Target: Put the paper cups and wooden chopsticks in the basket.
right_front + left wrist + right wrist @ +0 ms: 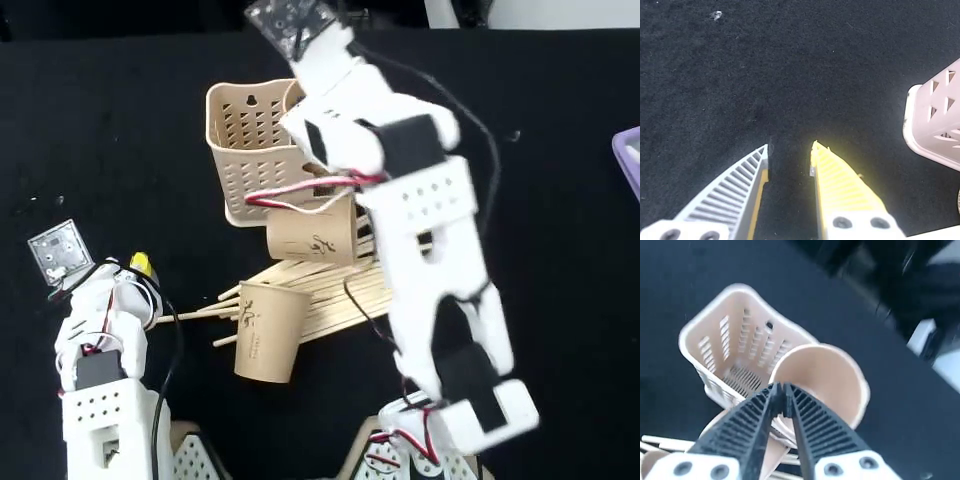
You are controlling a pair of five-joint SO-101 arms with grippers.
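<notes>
A beige slotted basket (248,140) stands at the back of the black table. My right gripper (780,386) is shut and empty, above a paper cup (820,385) that stands in the right part of the basket (725,347). Two more paper cups lie on their sides in front of the basket, one (315,240) near it and one (268,332) closer to me. A pile of wooden chopsticks (335,288) lies between and under them. At the front left, my left gripper (790,147) stands open over bare cloth with nothing between its fingers; the basket's corner (935,125) is off to its side.
The right arm (430,230) stretches over the middle of the table and hides part of the chopsticks and the basket's right side. A purple object (628,160) sits at the right edge. Black cloth lies open at left.
</notes>
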